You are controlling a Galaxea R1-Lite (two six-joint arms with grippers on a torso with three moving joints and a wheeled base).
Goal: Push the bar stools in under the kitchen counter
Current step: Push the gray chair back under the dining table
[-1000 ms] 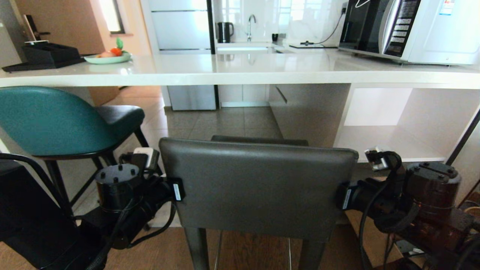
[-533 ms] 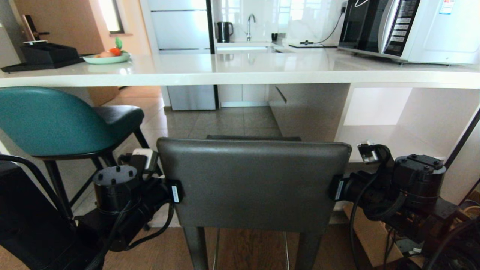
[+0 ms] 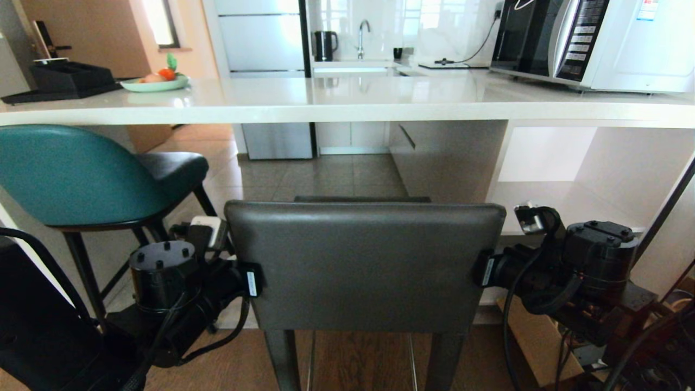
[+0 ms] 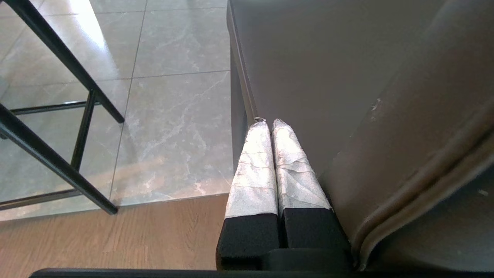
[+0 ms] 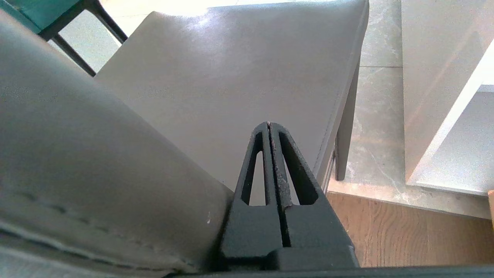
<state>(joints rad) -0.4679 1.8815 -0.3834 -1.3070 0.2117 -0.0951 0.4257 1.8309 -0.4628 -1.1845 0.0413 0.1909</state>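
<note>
Head view shows my left claw (image 3: 251,282) and right claw (image 3: 485,270), both clenched empty, flanking the grey stool (image 3: 365,263) short of the bench (image 3: 347,100). Next I judge: drive it straight under. Since earlier, my right arm has shifted inward; the teal stool (image 3: 81,174) sits beyond my left claw.

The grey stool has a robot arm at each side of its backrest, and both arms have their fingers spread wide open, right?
Not quite. An arm does sit at each side of the grey stool's backrest, but both wrist views show the fingers closed together: the left gripper and the right gripper press shut against the backrest's edges.
</note>
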